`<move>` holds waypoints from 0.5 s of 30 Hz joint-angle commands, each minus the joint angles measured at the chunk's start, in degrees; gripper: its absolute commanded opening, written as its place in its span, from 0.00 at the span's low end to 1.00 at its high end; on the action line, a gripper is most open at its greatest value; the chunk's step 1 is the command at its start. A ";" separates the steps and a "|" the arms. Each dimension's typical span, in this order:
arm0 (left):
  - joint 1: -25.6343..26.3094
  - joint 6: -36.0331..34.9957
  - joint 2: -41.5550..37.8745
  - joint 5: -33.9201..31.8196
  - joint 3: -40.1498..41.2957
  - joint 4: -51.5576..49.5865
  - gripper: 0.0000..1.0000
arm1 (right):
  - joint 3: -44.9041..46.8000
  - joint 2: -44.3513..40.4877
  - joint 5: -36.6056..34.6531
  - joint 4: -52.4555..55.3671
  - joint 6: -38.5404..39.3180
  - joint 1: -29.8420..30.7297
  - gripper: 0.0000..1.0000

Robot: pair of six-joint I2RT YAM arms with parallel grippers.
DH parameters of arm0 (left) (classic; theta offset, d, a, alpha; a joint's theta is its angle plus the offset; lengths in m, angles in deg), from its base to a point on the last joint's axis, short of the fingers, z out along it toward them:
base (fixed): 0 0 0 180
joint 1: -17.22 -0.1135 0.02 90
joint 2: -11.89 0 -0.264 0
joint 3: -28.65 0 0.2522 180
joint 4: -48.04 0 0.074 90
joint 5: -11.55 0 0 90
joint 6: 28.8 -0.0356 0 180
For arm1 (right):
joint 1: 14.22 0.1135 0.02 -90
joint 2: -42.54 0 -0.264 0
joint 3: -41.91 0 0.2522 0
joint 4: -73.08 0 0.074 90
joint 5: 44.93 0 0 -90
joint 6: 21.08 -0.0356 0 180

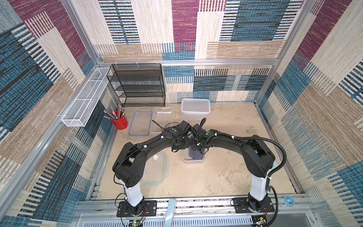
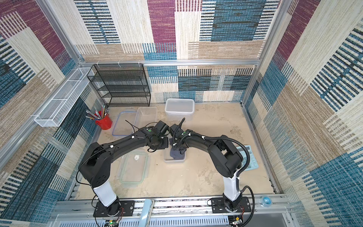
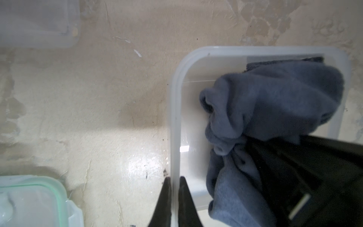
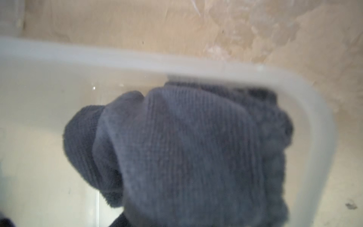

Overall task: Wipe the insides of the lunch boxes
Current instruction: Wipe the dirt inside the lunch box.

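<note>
The small frosted lunch box sits mid-table between my two wrists. In the left wrist view my left gripper is shut on its rim, one finger inside the wall and one outside. A bunched grey cloth fills much of the box and presses against the far wall. My right gripper is shut on the cloth; in the right wrist view the cloth hides the fingers. The deep lunch box and the shallow clear lunch box stand at the back.
A blue-rimmed lid lies at the back left, beside a red cup of pencils. A green-rimmed lid lies near the left arm. A black mesh shelf, a white wire basket and a calculator line the edges.
</note>
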 commanded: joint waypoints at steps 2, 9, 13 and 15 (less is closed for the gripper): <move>0.37 -2.07 -0.47 1.42 0.64 -1.53 0.00 | -5.49 2.55 -4.20 -0.47 2.62 -1.27 0.00; 0.52 -2.16 1.18 4.36 0.35 -0.10 0.00 | -12.35 6.85 4.51 -5.36 0.59 -1.44 0.00; 0.50 -1.89 2.27 5.94 -0.13 0.78 0.00 | -11.53 7.17 12.44 -11.76 -3.14 -1.36 0.00; 0.48 -1.76 2.58 5.98 -0.36 0.92 0.00 | -10.44 6.85 15.65 -14.54 -4.62 -1.31 0.00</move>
